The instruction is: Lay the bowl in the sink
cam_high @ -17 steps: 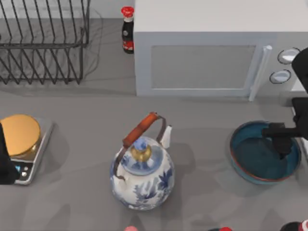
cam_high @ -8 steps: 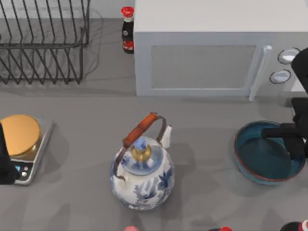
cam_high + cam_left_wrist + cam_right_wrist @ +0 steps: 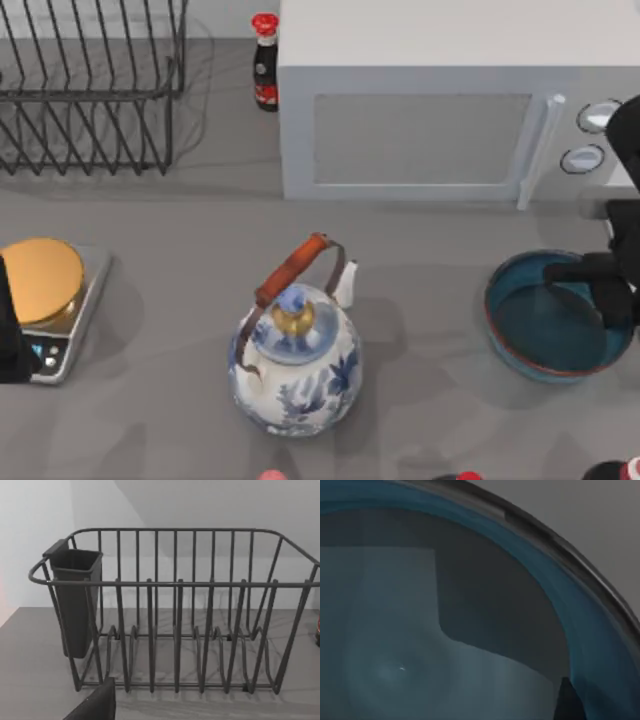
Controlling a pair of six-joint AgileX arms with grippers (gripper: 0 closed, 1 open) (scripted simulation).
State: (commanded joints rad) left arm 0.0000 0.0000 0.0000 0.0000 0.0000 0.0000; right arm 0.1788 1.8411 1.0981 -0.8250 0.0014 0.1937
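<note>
bowl (image 3: 545,325) sits on the counter (image 3: 430,250) at far right, in front of the microwave (image 3: 440,100), right edge running up to the frame border. right hand (image 3: 605,290) hangs over the bowl's right half, dark fingers reaching in above the inside; arm is cut off by the right edge, so can't tell whether the fingers are spread, closed, or touching the rim. right wrist view is close on the bowl's teal inside (image 3: 420,645) w/ the rim arcing across and grey counter beyond; a dark fingertip (image 3: 567,700) pokes in at one edge, other finger hidden, contact w/ the bowl not readable

left arm parked at the left edge of the counter, just a dark shape (image 3: 10,330) overlapping the scale (image 3: 50,310), which carries a gold disc; left hand's state not visible. left wrist view looks at the wire dish rack (image 3: 175,610) w/ a dark cutlery cup (image 3: 75,605) hung on one end, and a dark corner of the arm at the frame edge

teapot (image 3: 295,360) mid-counter, blue/white, brown handle up, well apart from the bowl. dark bottle w/ red cap (image 3: 265,65) stands just beside the microwave's left side. rack cropped at top-left of top view. small red bits along the bottom edge, too cut off to identify
</note>
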